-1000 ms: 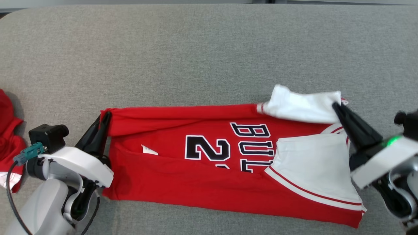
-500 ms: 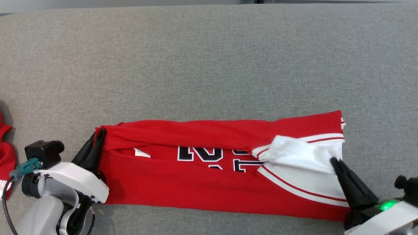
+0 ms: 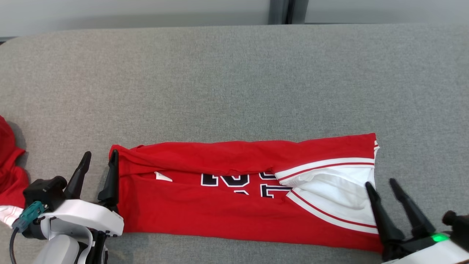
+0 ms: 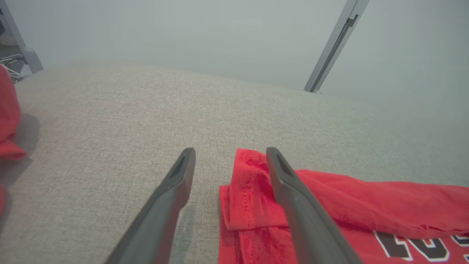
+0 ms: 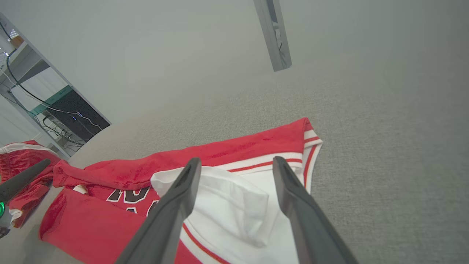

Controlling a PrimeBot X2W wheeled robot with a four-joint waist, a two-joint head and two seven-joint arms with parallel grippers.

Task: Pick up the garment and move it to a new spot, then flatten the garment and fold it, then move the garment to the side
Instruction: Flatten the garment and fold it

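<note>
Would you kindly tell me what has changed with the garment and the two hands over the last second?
The left hand and right hand drew the far edge of the garment toward the robot, folding it partly over the chest lettering, then opened and let go; it now lies as a long folded band. The near fold and the red cloth at the left stayed put.

Robotics lab or test room, by look of it. Wide counter (image 3: pixel 234 80) padded in grey woven fabric, corner rounded. Behind: plain pale wall panels (image 3: pixel 146 11) joined by grey metal post (image 3: pixel 281 11). Off one end, open rack (image 5: pixel 33 66) holding black equipment box (image 5: pixel 71 114), loose cables (image 5: pixel 22 87) trailing across. White robot arm (image 3: pixel 58 249) with exposed teal connector (image 3: pixel 30 215), bare wire, and two-fingered left gripper (image 3: pixel 101 154). Spare red clothing (image 3: pixel 9 165) heaped at counter edge.
</note>
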